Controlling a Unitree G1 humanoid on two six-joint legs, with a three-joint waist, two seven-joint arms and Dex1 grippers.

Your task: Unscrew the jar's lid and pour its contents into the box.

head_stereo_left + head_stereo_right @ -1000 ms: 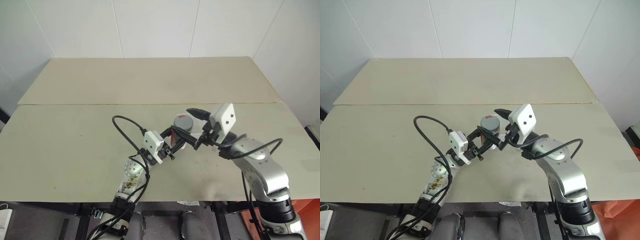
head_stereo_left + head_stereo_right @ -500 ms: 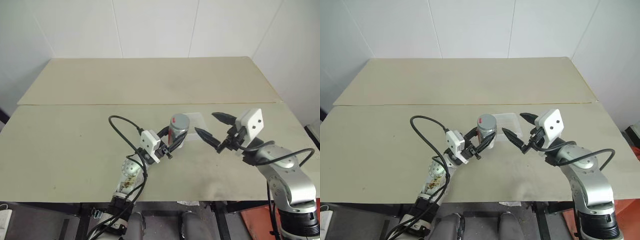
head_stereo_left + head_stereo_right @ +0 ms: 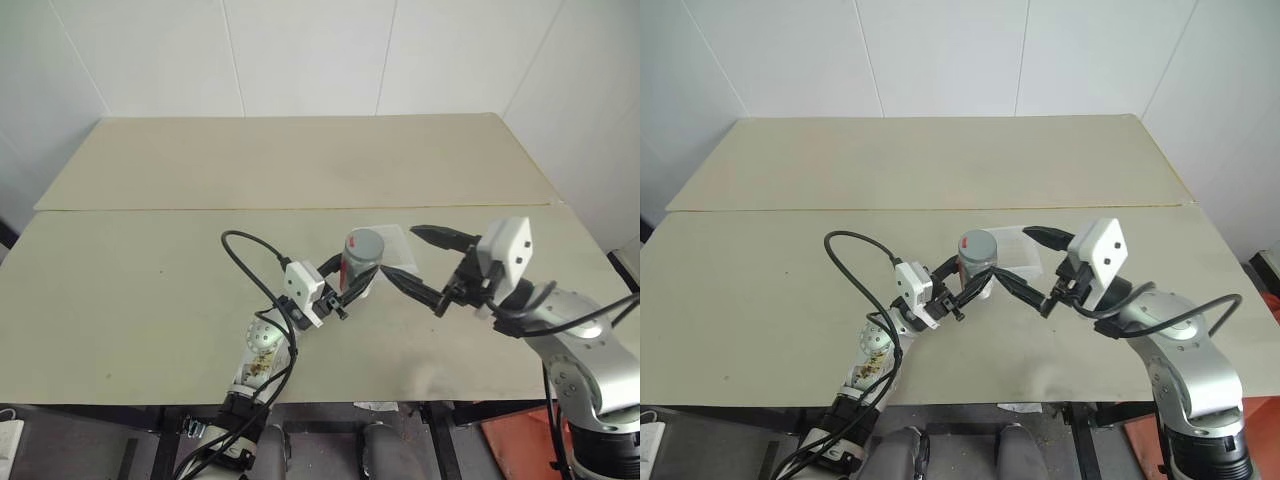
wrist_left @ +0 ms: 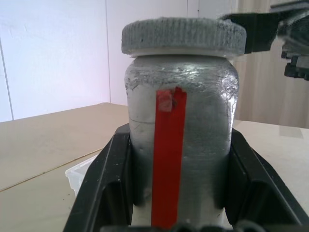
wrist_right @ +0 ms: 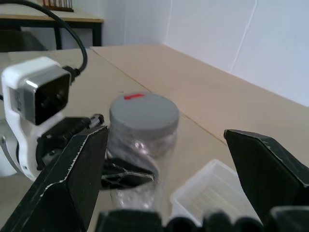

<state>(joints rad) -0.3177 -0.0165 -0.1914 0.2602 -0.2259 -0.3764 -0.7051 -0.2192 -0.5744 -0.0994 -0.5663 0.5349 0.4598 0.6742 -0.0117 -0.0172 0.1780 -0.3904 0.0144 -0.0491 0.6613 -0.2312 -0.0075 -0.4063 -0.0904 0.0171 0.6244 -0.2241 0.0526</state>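
The left gripper (image 3: pixel 352 283) is clamped tight on the jar (image 3: pixel 360 262), one black finger on each side of its body, holding it upright above the table (image 3: pixel 150 290) near the middle of the front board. In the left wrist view the jar (image 4: pixel 181 159) sits squarely between the two fingers (image 4: pixel 104 186), its red strip (image 4: pixel 166 159) running straight up the side that faces the camera, and its wall looks silvery and crinkled. The lid (image 3: pixel 365 243) is on the jar, a flat grey cap with a ribbed edge, level with the jar's width; a small red mark (image 5: pixel 133 96) lies on its top near the rim.

Just behind and to the right of the jar lies the box (image 3: pixel 395 245), clear and shallow, flat on the table; in the right wrist view one corner of it (image 5: pixel 212 191) shows beside the jar's base.

Further right, the right gripper (image 3: pixel 420 262) hangs in the air with its jaws spread wide and nothing between them. Its tips point left toward the jar, level with the lid, near it but not touching. One finger reaches over the box.
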